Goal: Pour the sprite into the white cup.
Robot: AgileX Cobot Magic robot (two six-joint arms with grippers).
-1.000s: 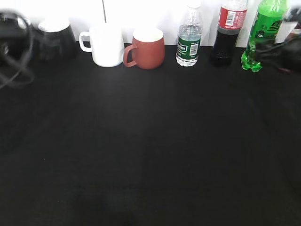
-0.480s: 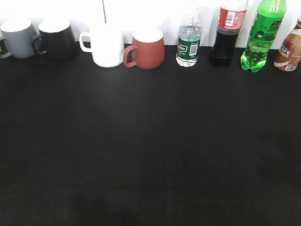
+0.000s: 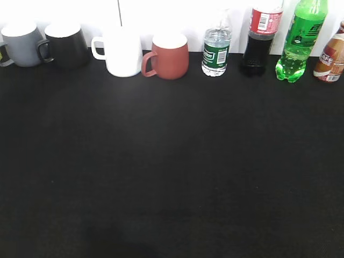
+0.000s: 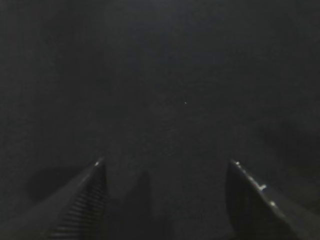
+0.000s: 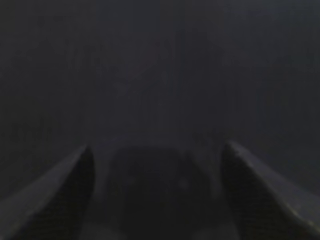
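Fingers of the left gripper (image 4: pixel 165 200) stand wide apart over bare black cloth, with nothing between them, and the right gripper (image 5: pixel 157 195) is spread the same way above the dark surface; its view is dim and soft, so the rounded shape between its fingers may be only a shadow. Neither arm appears in the exterior view. Taking the white cup (image 3: pixel 121 51) as landmark: it stands upright at the far edge of the black table (image 3: pixel 172 172), against the white wall, handle turned to the left. Just right of it, nearly touching, is a terracotta mug (image 3: pixel 167 55); to its left stand a black mug (image 3: pixel 65 44) and then a grey mug (image 3: pixel 20 44). The cups' insides can partly be seen from this angle. Further right of the white cup come a small clear water bottle (image 3: pixel 216 48), partly filled, a dark cola bottle (image 3: pixel 258 37), and then the sprite (image 3: pixel 299 42), upright, capped and holding bright green liquid, well apart from the white cup. A brown bottle (image 3: pixel 331 58) sits at the right border. All of the table in front of the row lies open.
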